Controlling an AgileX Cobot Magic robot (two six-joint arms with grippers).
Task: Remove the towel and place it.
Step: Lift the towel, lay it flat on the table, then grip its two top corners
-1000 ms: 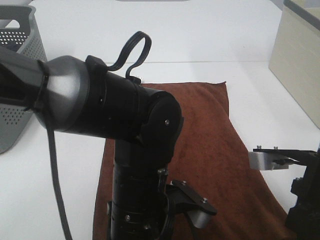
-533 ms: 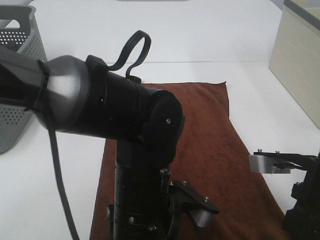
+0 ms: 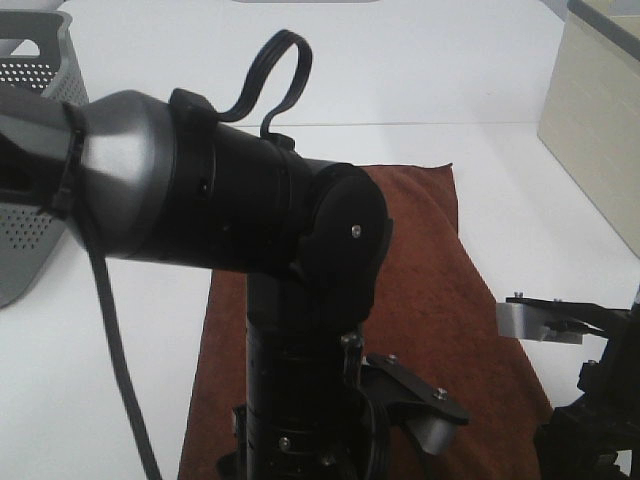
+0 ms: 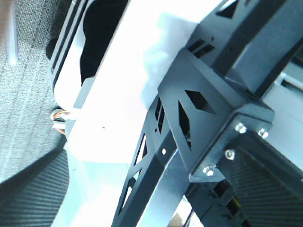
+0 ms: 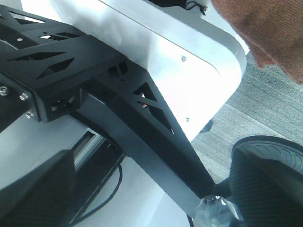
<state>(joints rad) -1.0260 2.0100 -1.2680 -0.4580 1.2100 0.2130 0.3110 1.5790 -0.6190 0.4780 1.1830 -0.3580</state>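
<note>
The towel (image 3: 450,280), a dark reddish-brown plush cloth, lies spread flat on the white table (image 3: 420,60). My left arm (image 3: 230,210) looms over its left half and hides it. The left wrist view shows the black truss frame of my own body over its white base, not the left gripper. My right arm's wrist (image 3: 590,420) sits at the towel's near right corner. In the right wrist view the right gripper (image 5: 124,71) does not show either. A corner of the towel (image 5: 270,33) shows there.
A grey perforated basket (image 3: 30,130) stands at the far left of the table. A beige box (image 3: 600,120) stands at the right edge. Both wrist views look past the table's near edge to grey carpet (image 4: 28,118) and a black wheel (image 5: 270,161).
The left arm has shifted right and slightly up in the picture. The right arm's black body has swung left at the bottom right. The towel has not moved.
</note>
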